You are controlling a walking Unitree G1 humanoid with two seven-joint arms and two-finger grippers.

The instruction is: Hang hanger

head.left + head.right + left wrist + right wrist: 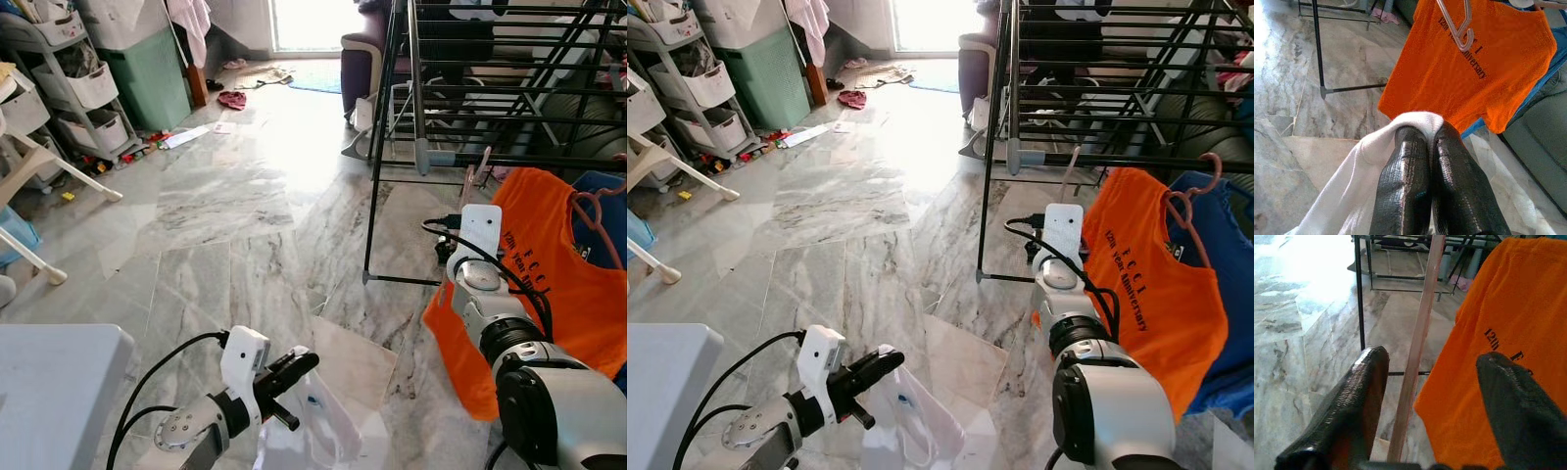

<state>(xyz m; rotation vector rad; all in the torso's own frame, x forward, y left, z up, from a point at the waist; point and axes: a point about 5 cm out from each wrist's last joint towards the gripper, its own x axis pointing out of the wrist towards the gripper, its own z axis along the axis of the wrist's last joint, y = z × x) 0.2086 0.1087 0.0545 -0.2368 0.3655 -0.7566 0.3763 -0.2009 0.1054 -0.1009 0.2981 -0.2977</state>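
Your left pincer [294, 377] is clamped on a white cloth [323, 421] low left of the rack [490, 88], while your right pincer [1432, 377], fingers apart, straddles the pink hanger [1418, 347] beside the orange shirt [549, 284] under the rack.

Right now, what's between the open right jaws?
A pale pink hanger bar runs up between them, the orange shirt beside it, seen in the right wrist view.

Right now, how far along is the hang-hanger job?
Done: the orange T-shirt is on a pink hanger by the black drying rack. In hand: the left hand is shut on a white garment; the right hand is open around a pink hanger bar. Left: gripping that bar and hooking it onto the rack.
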